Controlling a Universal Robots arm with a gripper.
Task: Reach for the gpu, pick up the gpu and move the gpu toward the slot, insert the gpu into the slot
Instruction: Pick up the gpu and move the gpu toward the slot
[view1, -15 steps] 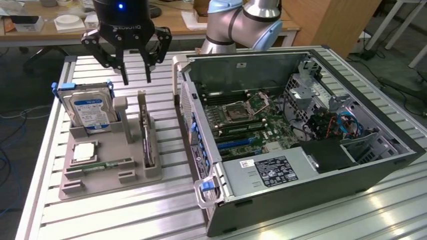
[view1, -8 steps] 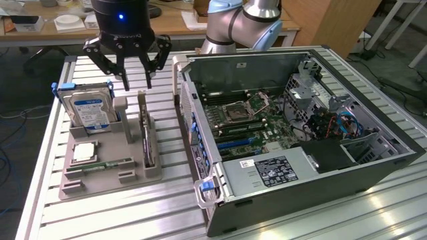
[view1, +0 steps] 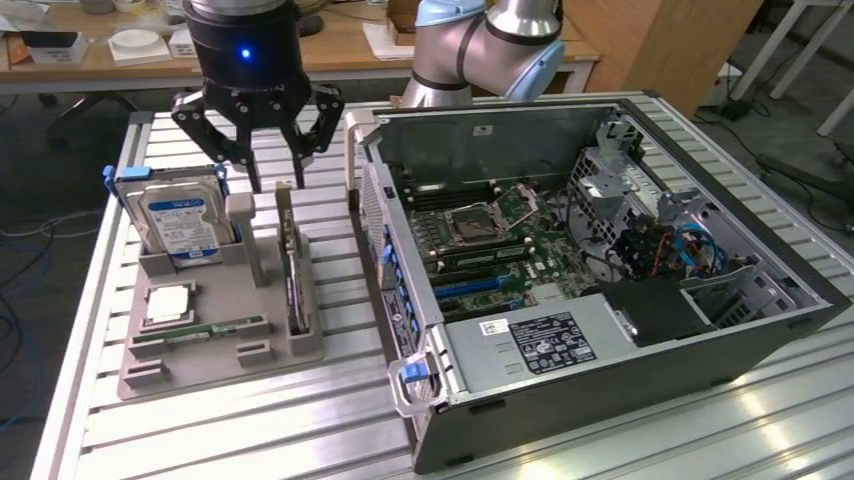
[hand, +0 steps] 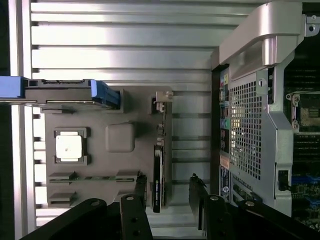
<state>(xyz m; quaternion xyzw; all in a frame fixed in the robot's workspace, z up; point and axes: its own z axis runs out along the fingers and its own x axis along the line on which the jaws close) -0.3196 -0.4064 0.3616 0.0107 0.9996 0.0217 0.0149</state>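
Note:
The gpu (view1: 294, 275) stands on its edge in a grey holder tray (view1: 214, 350) at the exterior view's left. It is a thin dark green card with a silver bracket at its far end. My gripper (view1: 278, 185) hangs open just above that far end, not touching it. In the wrist view the gpu (hand: 158, 177) shows edge-on, with the two fingers (hand: 141, 187) astride its line and my gripper (hand: 169, 190) holding nothing. The blue slot (view1: 467, 285) lies on the motherboard inside the open computer case (view1: 601, 340).
The tray also holds a blue-labelled hard drive (view1: 180, 215) standing upright, a square processor chip (view1: 170, 303) and a memory stick (view1: 200, 330). The case's tall side wall (view1: 380, 230) rises close beside the tray. Everything rests on a ribbed aluminium table (view1: 240, 420).

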